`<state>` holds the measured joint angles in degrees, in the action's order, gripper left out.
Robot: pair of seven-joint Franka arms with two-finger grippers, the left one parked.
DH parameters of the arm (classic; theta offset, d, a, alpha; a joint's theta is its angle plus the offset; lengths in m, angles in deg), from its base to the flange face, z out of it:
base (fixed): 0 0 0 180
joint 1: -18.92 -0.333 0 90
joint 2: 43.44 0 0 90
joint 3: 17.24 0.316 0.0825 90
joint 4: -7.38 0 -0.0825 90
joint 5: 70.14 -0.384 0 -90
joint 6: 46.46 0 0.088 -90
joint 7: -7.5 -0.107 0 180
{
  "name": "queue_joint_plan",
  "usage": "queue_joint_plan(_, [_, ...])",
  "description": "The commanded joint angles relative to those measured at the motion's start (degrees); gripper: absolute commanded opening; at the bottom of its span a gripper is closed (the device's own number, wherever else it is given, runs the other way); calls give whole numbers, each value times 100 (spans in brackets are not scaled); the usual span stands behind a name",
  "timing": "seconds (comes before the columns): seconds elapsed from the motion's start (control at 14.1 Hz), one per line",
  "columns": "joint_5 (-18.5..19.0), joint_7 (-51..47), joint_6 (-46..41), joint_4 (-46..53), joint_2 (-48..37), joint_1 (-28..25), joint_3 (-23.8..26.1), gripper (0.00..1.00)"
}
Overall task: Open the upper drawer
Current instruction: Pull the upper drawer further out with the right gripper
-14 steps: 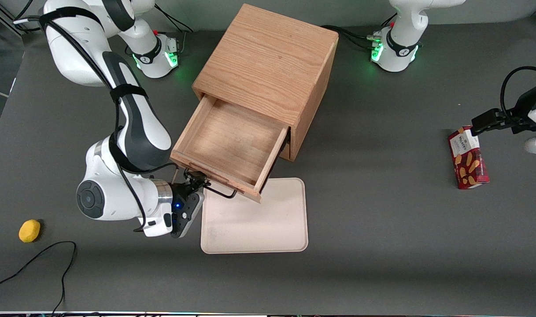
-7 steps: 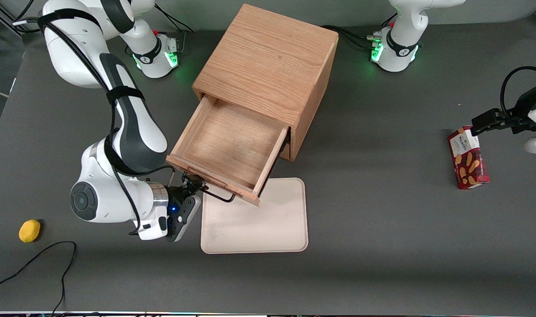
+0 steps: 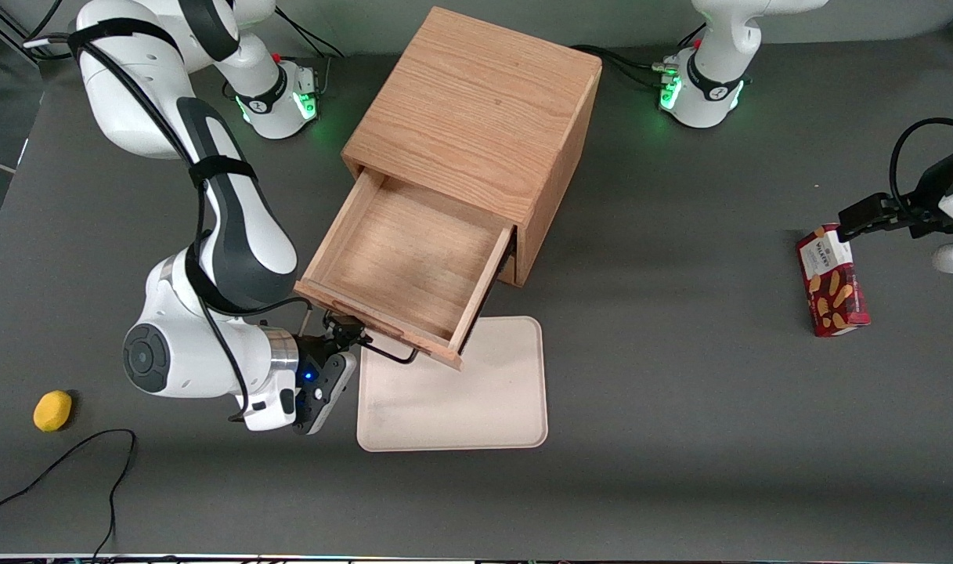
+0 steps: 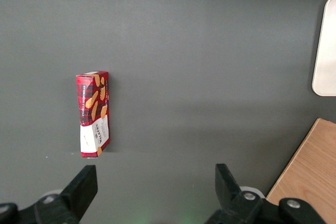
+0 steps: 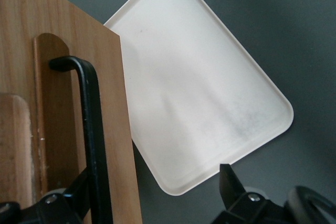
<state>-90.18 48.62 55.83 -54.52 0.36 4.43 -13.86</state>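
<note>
Cabinet: one boxy oak block with straight grain and square edges, in the upper middle of the front frame.
Drawer: one upper drawer, pulled well out of the cabinet toward the front camera. I see a shallow square wooden tray inside, with nothing in it. Its front corner overhangs the tray's rim.
Handle: one thin black wire bar – round in section, bent at the ends – set in a recess on the drawer front.
Tray: one flat cream tray with rounded corners and a low rim, matte and faintly smudged. It lies on the dark grey table just nearer the camera than the drawer.
Box: one red tartan biscuit carton, lying flat toward the parked arm's end.
Yellow lump: one small rounded item, toward the working arm's end, low in the frame.
Gripper: the gripper sits at the drawer front with its fingers spread wide. The handle runs between them, close against one finger – nothing is clamped.
</note>
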Motion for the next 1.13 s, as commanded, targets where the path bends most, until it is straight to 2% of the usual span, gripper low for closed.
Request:
queue_joint_plan(0.0, [-150,203,97,222,172,112,49,100])
queue_joint_plan(1.06, [-413,264,220,310,216,297,49,100])
